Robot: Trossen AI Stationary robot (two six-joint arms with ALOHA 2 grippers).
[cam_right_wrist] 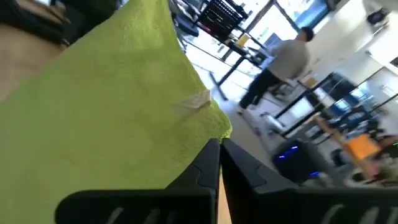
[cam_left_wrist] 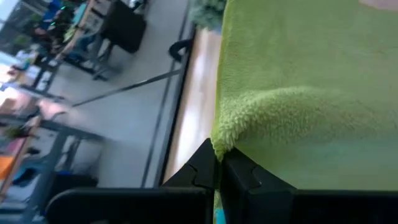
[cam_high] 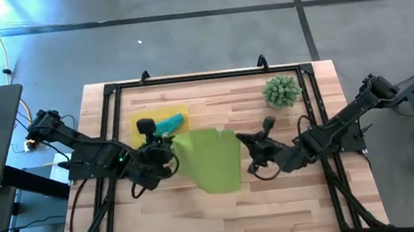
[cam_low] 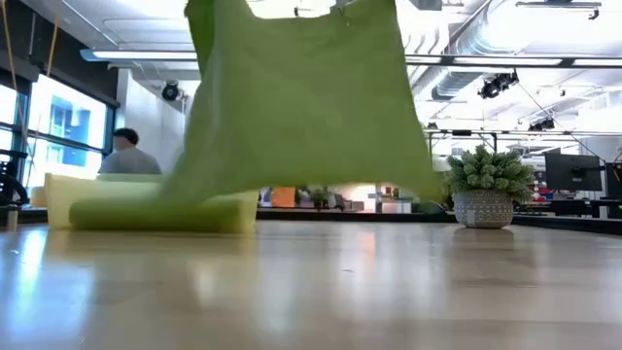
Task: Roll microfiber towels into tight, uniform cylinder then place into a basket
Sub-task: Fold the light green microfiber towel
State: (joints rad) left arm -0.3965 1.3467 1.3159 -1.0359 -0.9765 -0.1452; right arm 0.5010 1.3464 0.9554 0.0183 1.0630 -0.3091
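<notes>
Lime towel: the big lime green towel hangs in the air over the middle of the desk, stretched between the two arms, its lower edge trailing down toward the wood in the low view.
Left fingers: the left gripper is pinched together on one top corner of the lime green towel; the pile bunches up right at the pinch.
Right fingers: the right gripper is clamped on the opposite top corner, cloth folding over the tips.
Other towels: a teal towel lies in the yellow basket at the back left of the desk; in the low view a rolled lime towel shows low at the basket's front, whether inside it or just before it I cannot tell.
Plant: the spiky green plant stands at the back right, well apart from the cloth.
How it handles: light, limp and fluffy, I'd say; it sags wherever it isn't held, won't slip from a firm pinch, nothing to break.
Where to hold: the corners, as now, keep it flat; for rolling, I'd lay it down and take one edge at both ends so the roll stays even.
</notes>
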